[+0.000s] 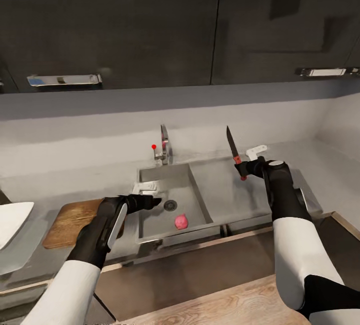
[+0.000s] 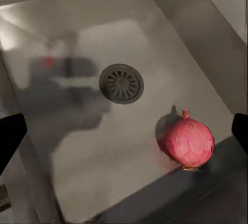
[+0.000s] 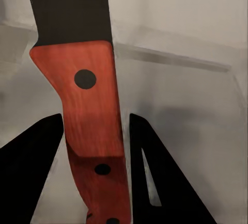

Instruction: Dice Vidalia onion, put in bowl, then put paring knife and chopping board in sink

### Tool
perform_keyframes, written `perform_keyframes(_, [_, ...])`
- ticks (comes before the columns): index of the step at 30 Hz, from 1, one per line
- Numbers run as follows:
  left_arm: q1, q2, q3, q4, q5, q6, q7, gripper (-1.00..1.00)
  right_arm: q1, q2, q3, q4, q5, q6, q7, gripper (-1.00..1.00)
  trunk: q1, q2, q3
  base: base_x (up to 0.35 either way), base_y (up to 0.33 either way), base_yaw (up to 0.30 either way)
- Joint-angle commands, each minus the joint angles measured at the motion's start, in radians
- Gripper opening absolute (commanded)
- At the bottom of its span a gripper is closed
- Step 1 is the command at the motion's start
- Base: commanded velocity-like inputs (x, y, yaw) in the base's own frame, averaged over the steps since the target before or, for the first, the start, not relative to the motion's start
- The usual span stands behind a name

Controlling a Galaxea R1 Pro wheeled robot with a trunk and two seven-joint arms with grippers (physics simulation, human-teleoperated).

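Onion [image 2: 188, 142] sits in sink [image 1: 200, 200] basin, just beside the drain [image 2: 121, 83]; left gripper [image 1: 150, 202] hangs over it, fingers apart. Descend centred, clamp mid-bulb. Right gripper [image 1: 246, 168] is clamped on paring knife [image 1: 233, 149], blade up

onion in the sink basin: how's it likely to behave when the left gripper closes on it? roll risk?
The onion is round and rests loose on the smooth steel floor of the sink, so a nudge would probably roll it. Its skin looks glossy and firm, so it may squirt out of an off-centre pinch. The left gripper is open above the basin; centring the fingers on the onion's widest part seems safest.
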Motion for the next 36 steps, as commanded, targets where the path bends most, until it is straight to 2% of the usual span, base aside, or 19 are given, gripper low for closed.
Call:
perform_keyframes(1, [-0.004,-0.021,0.001,0.019,0.0,0.006,0.004,1.0,-0.001,0.002,-0.003,-0.002,0.009,0.001,0.01,-1.0,0.001,-0.002,-0.002,0.0,0.0,0.081])
perform_keyframes(2, [-0.008,-0.035,0.001,0.039,0.0,0.006,0.007,1.0,-0.001,0.002,-0.003,-0.002,0.009,0.001,0.01,-1.0,0.001,-0.002,-0.002,0.0,0.0,0.052])
perform_keyframes(4, [-0.042,-0.073,0.001,0.134,0.0,0.003,0.041,1.0,-0.001,0.002,-0.003,-0.002,0.008,0.001,0.011,-1.0,0.001,-0.002,-0.002,0.0,0.0,0.02])
perform_keyframes(8, [-0.073,-0.087,0.001,0.19,0.0,-0.018,0.105,1.0,-0.001,0.002,-0.003,-0.002,0.008,0.001,0.011,-1.0,0.001,-0.002,-0.002,0.0,0.0,0.006])
perform_keyframes(11, [-0.08,-0.091,0.001,0.199,0.0,-0.068,0.123,1.0,-0.001,0.002,-0.003,-0.002,0.007,0.001,0.011,-1.0,0.001,-0.002,-0.002,0.0,0.0,0.001])
perform_keyframes(13, [-0.081,-0.091,0.0,0.192,0.0,-0.077,0.125,1.0,-0.001,0.002,-0.003,-0.002,0.007,0.001,0.011,-1.0,0.001,-0.002,-0.002,0.0,0.0,0.0])
perform_keyframes(30, [-0.081,-0.092,-0.001,0.174,0.0,-0.08,0.127,1.0,-0.001,0.002,-0.003,-0.002,0.008,0.001,0.011,-1.0,0.001,-0.002,-0.002,0.14,-0.121,0.0])
perform_keyframes(32, [-0.081,-0.092,-0.006,0.175,0.0,-0.079,0.127,1.0,-0.001,0.002,-0.003,-0.002,0.008,0.001,0.011,-1.0,0.001,-0.002,-0.002,0.028,-0.02,0.0])
perform_keyframes(33, [-0.081,-0.092,-0.031,0.179,0.0,-0.076,0.13,1.0,-0.001,0.002,-0.003,-0.002,0.007,0.001,0.011,-1.0,0.001,-0.002,-0.002,0.008,-0.006,0.02])
perform_keyframes(36, [-0.081,-0.092,-0.052,0.191,0.001,-0.047,0.131,1.0,-0.001,0.002,-0.003,-0.002,0.007,0.001,0.011,-1.0,0.001,-0.002,-0.003,0.004,-0.003,0.088])
